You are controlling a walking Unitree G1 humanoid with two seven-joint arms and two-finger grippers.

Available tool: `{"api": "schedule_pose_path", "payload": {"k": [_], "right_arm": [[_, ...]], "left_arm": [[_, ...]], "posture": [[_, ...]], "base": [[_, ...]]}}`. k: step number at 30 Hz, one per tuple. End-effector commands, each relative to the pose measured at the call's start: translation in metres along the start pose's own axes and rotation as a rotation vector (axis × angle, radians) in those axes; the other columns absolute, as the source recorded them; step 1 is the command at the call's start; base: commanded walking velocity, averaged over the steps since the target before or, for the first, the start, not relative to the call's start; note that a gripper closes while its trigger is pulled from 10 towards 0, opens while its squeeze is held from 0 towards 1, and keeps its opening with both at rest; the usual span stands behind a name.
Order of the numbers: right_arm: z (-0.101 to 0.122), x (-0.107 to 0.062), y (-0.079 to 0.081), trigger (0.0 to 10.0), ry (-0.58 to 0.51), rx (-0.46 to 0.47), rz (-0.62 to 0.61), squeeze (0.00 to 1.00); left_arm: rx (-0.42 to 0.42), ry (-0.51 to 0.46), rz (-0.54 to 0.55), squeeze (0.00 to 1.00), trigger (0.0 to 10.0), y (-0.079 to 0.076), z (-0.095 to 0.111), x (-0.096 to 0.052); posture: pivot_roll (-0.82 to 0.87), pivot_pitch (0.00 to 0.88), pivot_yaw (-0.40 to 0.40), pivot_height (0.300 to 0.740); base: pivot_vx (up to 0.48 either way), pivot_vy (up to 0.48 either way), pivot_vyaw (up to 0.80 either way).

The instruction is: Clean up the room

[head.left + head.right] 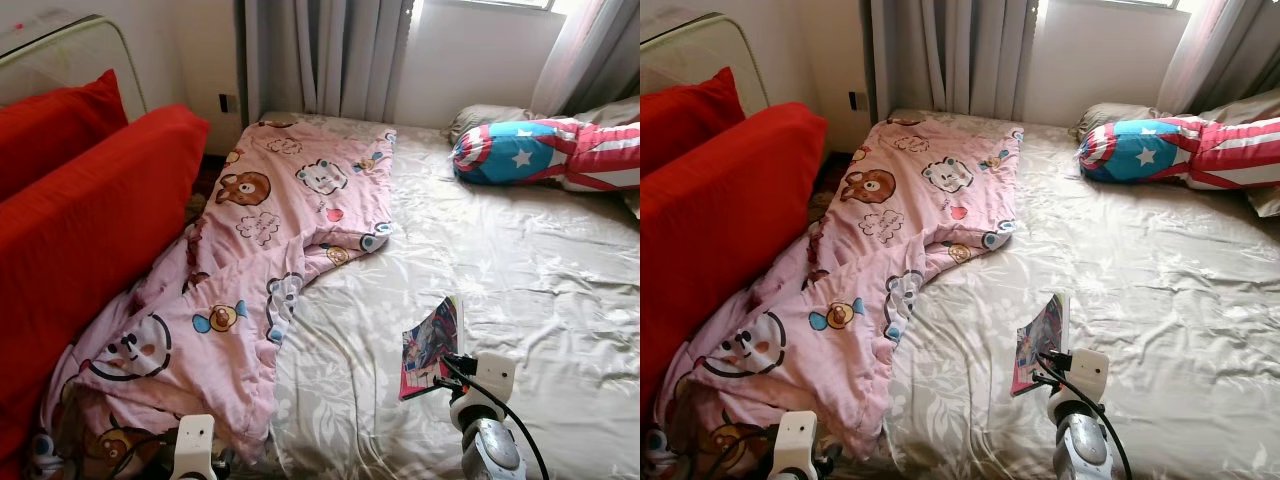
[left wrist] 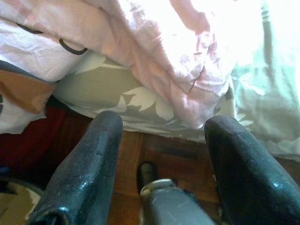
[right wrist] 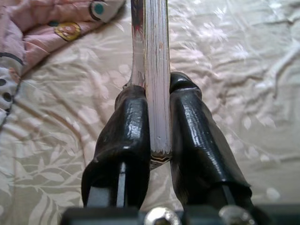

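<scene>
Gripped book (image 1: 432, 345) beside rumpled pink blanket (image 1: 260, 260), star pillow (image 1: 545, 150) beyond.

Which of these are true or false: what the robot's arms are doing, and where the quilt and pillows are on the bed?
1. The right gripper is shut on a book. True.
2. The left gripper holds the pink quilt. False: its fingers are open, below the quilt's edge.
3. The quilt covers the whole bed. False: it lies along the left side.
4. A star-patterned pillow lies at the bed's far right. True.
</scene>
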State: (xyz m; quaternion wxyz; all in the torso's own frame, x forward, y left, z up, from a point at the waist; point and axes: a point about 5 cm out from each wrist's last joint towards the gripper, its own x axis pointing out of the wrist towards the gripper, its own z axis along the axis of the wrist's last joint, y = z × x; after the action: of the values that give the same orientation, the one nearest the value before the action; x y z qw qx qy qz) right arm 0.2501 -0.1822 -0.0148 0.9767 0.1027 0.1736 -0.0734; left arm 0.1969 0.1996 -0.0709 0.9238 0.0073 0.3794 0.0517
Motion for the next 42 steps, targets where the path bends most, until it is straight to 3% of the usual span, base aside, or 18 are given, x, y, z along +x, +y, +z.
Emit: {"api": "schedule_pose_path", "payload": {"k": [1, 8, 14, 42], "right_arm": [[0.0096, 0.0017, -0.0026, 10.0, -0.056, -0.005, 0.001, 0.0], [0.0075, 0.0014, -0.003, 10.0, -0.044, 0.002, -0.007, 0.0], [0.0055, 0.0013, -0.003, 10.0, -0.033, 0.002, -0.006, 0.0], [0.0003, 0.001, 0.0016, 10.0, -0.024, 0.008, 0.016, 0.0]], "left_arm": [[0.005, 0.032, 0.007, 0.0, 10.0, 0.0003, -0.0091, -0.0024], [0.004, 0.038, 0.011, 0.0, 10.0, 0.001, -0.0124, -0.0037], [0.005, 0.039, 0.011, 0.0, 10.0, 0.0017, -0.0129, -0.0039], [0.022, 0.041, -0.002, 0.0, 10.0, -0.0008, -0.0136, -0.004]], "posture": [[-0.01, 0.0, -0.107, 0.74], [-0.01, 0.0, -0.106, 0.74], [0.0, 0.0, -0.106, 0.74], [-0.01, 0.0, -0.091, 0.74]], "base": [[0.0, -0.349, 0.0], [0.0, -0.346, 0.0], [0.0, -0.338, -0.75], [0.0, -0.317, 0.0]]}}
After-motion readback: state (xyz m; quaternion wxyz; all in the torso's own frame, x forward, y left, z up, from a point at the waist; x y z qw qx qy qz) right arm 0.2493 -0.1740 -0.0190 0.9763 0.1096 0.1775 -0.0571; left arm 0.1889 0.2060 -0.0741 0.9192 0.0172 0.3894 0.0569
